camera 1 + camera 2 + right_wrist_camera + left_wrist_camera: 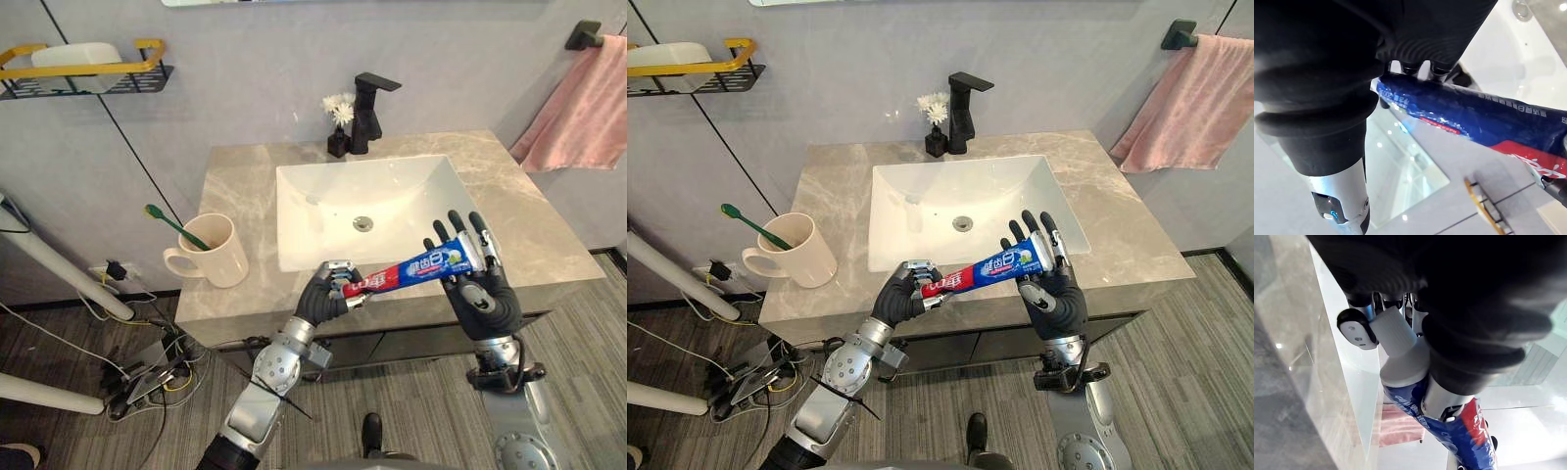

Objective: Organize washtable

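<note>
Toothpaste tube (416, 266) spanned between both hands above the washtable's (549, 245) front edge.
Cap end clenched in curled left hand (323, 299), flat tail against straight, unclasped fingers of right hand (485, 294); long axis left to right, rising rightward. Farther back, leftward: mug (217, 253), nearer the left hand.

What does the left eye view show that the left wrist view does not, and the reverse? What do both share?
Left eye view but not left wrist view: the mug with a toothbrush, the faucet, the flowers, the shelf, and the right hand at the far end of the tube. Left wrist view but not left eye view: the white cap. Both: the left hand curled round the tube, the sink, the towel.
</note>
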Available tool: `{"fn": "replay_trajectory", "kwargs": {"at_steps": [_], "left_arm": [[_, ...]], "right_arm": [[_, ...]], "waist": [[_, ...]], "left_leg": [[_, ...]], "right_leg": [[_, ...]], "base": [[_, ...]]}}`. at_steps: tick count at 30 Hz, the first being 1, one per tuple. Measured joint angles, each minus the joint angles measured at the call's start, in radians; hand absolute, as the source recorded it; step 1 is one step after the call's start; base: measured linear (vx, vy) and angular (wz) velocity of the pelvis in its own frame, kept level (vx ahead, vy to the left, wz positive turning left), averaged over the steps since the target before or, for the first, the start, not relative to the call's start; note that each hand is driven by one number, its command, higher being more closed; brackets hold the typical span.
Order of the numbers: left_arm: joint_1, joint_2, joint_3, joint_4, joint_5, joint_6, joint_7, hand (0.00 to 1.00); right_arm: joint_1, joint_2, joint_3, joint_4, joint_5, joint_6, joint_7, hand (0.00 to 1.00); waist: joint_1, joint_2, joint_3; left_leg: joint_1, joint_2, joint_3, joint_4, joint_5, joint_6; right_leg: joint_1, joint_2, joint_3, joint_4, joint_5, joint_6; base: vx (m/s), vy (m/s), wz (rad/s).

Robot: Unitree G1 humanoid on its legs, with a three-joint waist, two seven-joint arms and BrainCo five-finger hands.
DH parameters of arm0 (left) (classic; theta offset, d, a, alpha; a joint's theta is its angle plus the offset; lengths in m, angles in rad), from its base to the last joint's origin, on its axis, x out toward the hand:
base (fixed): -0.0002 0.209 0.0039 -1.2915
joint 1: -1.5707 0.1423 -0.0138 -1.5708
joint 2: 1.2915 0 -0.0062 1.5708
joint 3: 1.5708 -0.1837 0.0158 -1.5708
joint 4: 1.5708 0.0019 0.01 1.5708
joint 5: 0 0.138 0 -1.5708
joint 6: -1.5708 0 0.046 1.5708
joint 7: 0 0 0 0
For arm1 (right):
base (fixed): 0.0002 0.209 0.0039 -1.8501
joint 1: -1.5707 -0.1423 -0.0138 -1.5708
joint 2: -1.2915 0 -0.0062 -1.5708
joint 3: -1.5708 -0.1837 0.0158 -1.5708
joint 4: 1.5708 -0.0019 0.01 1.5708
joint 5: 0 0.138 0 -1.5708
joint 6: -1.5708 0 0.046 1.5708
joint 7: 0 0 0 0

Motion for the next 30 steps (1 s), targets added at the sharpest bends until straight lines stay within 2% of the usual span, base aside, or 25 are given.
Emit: {"fn": "replay_trajectory", "kwargs": {"at_steps": [11,12,24,30], "left_arm": [[0.000,0.000,0.000,0.029,0.002,0.003,0.001,1.00],[0.002,0.000,0.001,0.029,0.002,0.003,0.002,1.00],[0.009,-0.001,-0.034,0.029,0.003,0.009,0.000,1.00],[0.011,-0.002,-0.059,0.031,0.002,0.009,0.001,1.00]], "right_arm": [[0.027,0.038,0.050,0.063,0.000,-0.008,0.018,0.00],[0.030,0.043,0.060,0.065,0.000,-0.010,0.018,1.00],[0.028,0.105,0.090,0.120,0.000,-0.016,0.014,1.00],[0.027,0.135,0.098,0.120,-0.016,-0.047,-0.002,1.00]], "waist": [[0.000,0.009,0.003],[0.000,0.009,0.003],[0.001,0.012,0.001],[0.002,0.017,-0.004]], "left_leg": [[-0.016,-0.006,-0.046,0.000,0.009,0.013],[-0.014,-0.007,-0.050,0.000,0.010,0.014],[-0.013,-0.012,-0.052,-0.001,0.011,0.016],[-0.010,-0.014,-0.052,0.000,0.012,0.018]], "right_leg": [[0.011,-0.015,-0.042,0.000,0.000,0.001],[0.015,-0.016,-0.046,0.000,-0.001,0.001],[0.017,-0.022,-0.048,0.000,0.001,0.004],[0.021,-0.023,-0.047,0.000,0.003,0.007]], "base": [[-0.01,0.010,0.12],[-0.01,0.018,0.08],[0.00,0.001,0.01],[0.00,0.000,0.00]]}}
